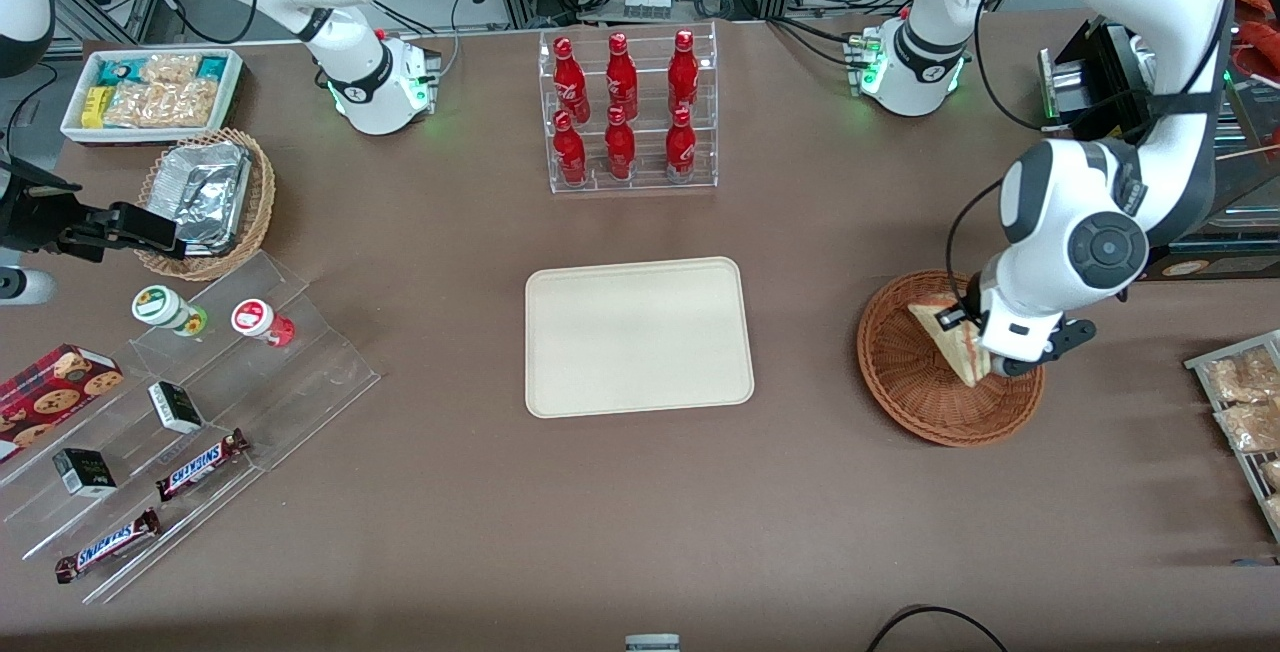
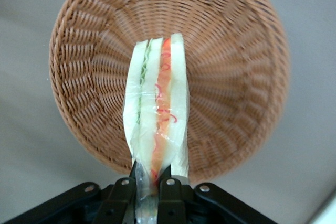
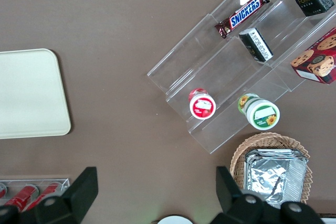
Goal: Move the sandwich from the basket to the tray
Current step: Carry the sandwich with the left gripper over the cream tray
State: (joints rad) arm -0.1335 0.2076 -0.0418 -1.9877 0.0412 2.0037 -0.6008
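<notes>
Scanning the front view from its left edge: one white bin (image 1: 150, 92) of snack packets occupies the upper left of the frame, with one tan wicker basket (image 1: 262, 199) holding one foil container (image 1: 205, 192) just below it. Lower left, one clear stepped display (image 1: 190, 432) carries two round cups (image 1: 170, 310), two small dark boxes (image 1: 175, 406), two Snickers bars (image 1: 200, 464) and one cookie box (image 1: 55, 387).

At upper centre, one clear rack (image 1: 630, 112) holds six red bottles (image 1: 620, 142) in two rows of three. Below it, at frame centre, lies one tray (image 1: 638, 336), flat on the brown table (image 1: 450, 492), with nothing on it.

At centre right sits one basket (image 1: 915, 392), reddish-brown and round. The gripper (image 1: 985, 357) hangs over it, jaws clenched on one sandwich (image 1: 945, 342). The sandwich is thus above the basket, well apart from the tray. In the left wrist view, the two fingers (image 2: 170, 192) pinch the wrapped sandwich (image 2: 157, 114) at one end, its cut edge showing red and green layers, with the basket (image 2: 236, 51) below it. The working arm covers part of the basket's rim in the front view.

At the right edge, one grey tray of bagged snacks (image 1: 1240, 402) is partly cut off.

Open table lies between basket and tray.
</notes>
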